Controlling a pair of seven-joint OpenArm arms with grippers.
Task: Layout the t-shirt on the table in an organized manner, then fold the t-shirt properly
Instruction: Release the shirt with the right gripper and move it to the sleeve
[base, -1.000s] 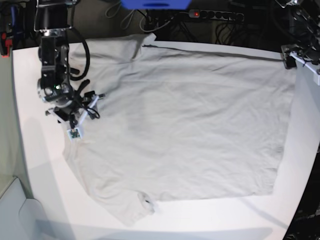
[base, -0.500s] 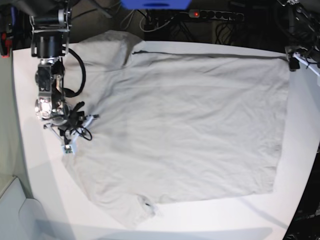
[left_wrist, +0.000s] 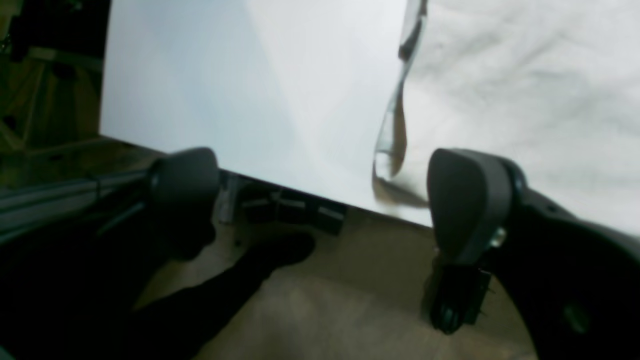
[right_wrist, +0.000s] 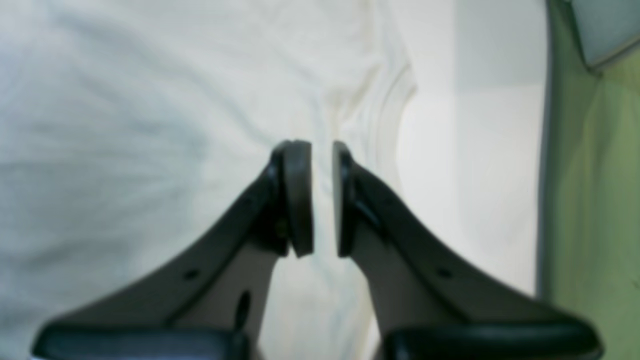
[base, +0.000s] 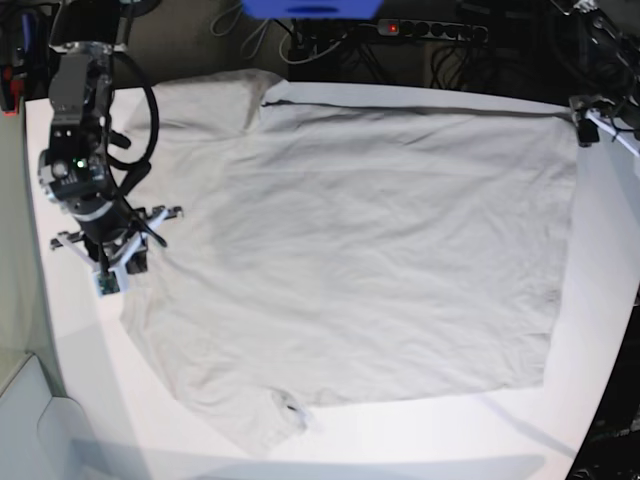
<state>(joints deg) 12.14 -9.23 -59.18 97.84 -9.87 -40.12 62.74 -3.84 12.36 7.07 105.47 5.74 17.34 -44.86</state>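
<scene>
The light grey-beige t-shirt (base: 370, 250) lies spread flat over most of the white table (base: 600, 300), with one sleeve at the back left and the other at the front left. My right gripper (base: 107, 275) is at the shirt's left edge. In the right wrist view its jaws (right_wrist: 322, 150) are pinched nearly together above the t-shirt (right_wrist: 125, 100), with nothing between them. My left gripper (left_wrist: 325, 190) hangs wide open over the table's edge (left_wrist: 225, 75), just off the t-shirt's corner (left_wrist: 525, 75). It holds nothing.
A power strip (base: 430, 30), cables and a blue object (base: 310, 8) lie behind the table. A pale box (base: 30, 420) stands off the front left corner. Green floor (right_wrist: 590, 200) shows past the table's left edge.
My right gripper went from open to pinched and moved left toward the table's edge. The left gripper stayed at the far right corner.
</scene>
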